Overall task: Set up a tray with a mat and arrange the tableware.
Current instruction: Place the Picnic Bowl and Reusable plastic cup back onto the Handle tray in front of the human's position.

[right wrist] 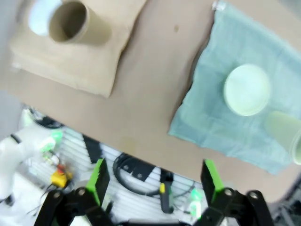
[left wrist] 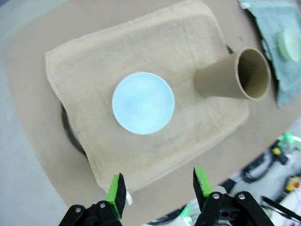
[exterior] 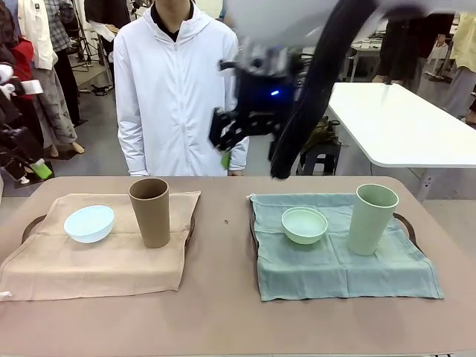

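A woven tan mat [exterior: 97, 253] bears a matte pale blue bowl [exterior: 89, 223] left of a cylindrical tan-brown cup [exterior: 150, 212]; both grippers (left gripper [left wrist: 160, 188], right gripper [right wrist: 155, 181]) hang parted, empty.

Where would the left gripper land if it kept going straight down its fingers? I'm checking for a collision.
Probably on the tan mat, near the pale blue bowl; the left gripper is open and holds nothing. Depth is unclear.

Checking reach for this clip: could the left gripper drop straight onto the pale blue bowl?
Probably yes. The left gripper hangs open above the tan mat, and nothing covers the pale blue bowl.
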### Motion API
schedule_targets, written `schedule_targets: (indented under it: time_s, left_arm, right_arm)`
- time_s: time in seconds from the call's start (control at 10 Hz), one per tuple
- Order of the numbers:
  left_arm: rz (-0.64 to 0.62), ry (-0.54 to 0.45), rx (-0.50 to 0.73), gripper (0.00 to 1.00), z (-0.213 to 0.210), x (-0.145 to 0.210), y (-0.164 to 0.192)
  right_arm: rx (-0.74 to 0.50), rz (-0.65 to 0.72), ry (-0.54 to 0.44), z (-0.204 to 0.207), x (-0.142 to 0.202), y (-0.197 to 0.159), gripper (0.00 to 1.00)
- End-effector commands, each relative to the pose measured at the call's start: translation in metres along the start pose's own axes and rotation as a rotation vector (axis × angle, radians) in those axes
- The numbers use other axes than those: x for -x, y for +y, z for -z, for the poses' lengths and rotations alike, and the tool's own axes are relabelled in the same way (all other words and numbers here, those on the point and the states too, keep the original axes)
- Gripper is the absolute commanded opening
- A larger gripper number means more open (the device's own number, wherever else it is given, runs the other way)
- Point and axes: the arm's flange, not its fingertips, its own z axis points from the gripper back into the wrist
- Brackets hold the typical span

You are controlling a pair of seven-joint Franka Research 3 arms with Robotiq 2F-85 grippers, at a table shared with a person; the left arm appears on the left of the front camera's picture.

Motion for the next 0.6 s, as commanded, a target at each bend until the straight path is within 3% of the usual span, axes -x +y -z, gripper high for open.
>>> schedule_targets:
  time_s: [0.0, 0.2, 0.5]
  left_arm:
    - [-0.007, 0.012, 0.158, 0.76, -0.016, 0.005, 0.015]
    - [0.006, 0.043, 0.248, 0.76, -0.019, 0.011, 0.025]
    - [-0.032, 0.025, 0.428, 0.76, -0.036, 0.036, 0.043]
  right_arm:
    - [-0.111, 0.095, -0.044, -0.017, 0.042, -0.069, 1.00]
    - [-0.179, 0.218, -0.118, -0.048, 0.081, -0.135, 1.00]
    - [-0.383, 0.334, -0.237, -0.077, 0.138, -0.226, 1.00]
